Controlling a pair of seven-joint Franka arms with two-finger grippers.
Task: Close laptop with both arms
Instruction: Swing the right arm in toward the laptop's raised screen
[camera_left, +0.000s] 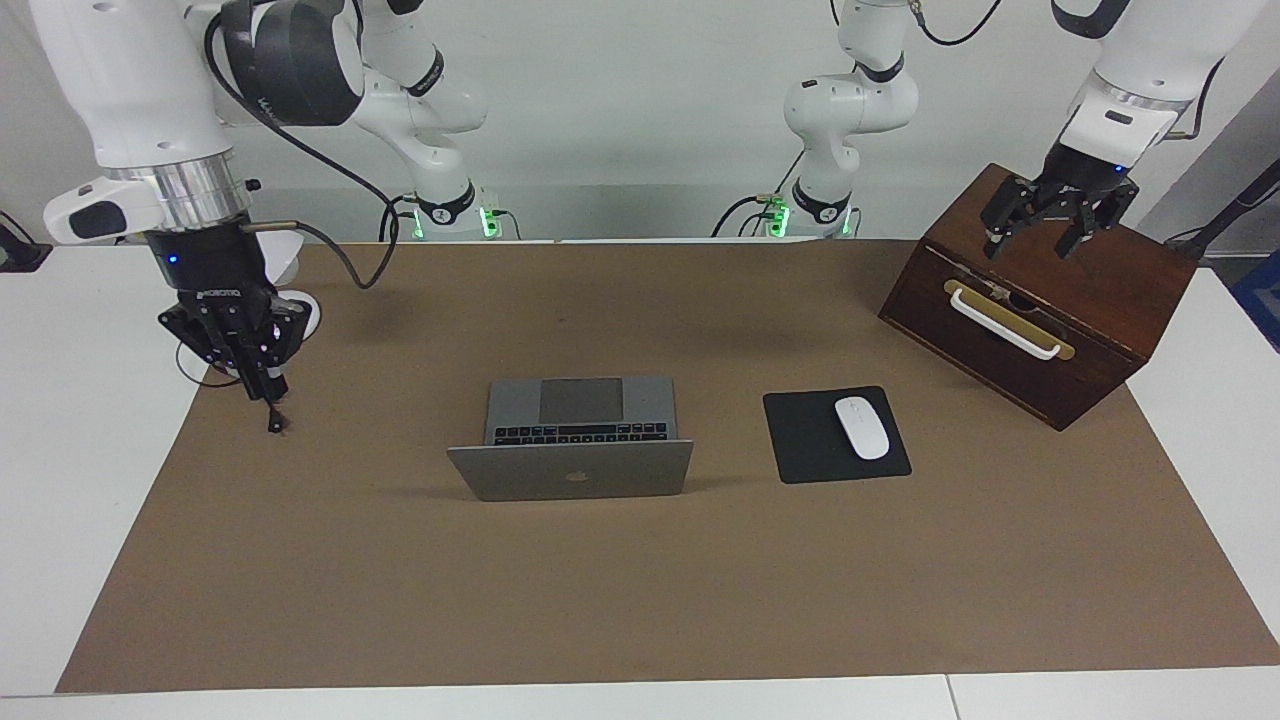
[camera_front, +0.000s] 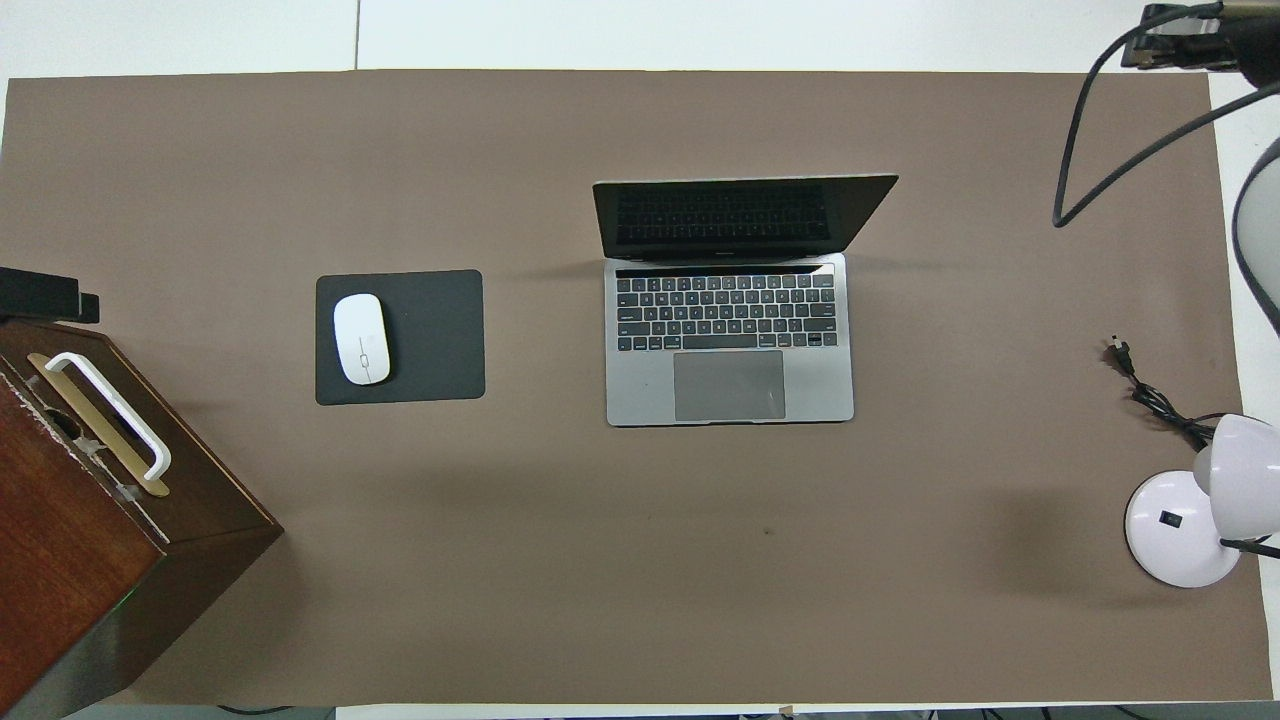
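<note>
Closing the laptop (camera_left: 570, 470) from here risks shoving it: you have it standing open mid-counter, the right gripper (camera_left: 252, 385), fingers nearly together, toward the far right corner, and the left gripper (camera_left: 1040, 235), fingers spread, over the wooden box (camera_left: 1100, 300). An uneven push could skew it.
</note>
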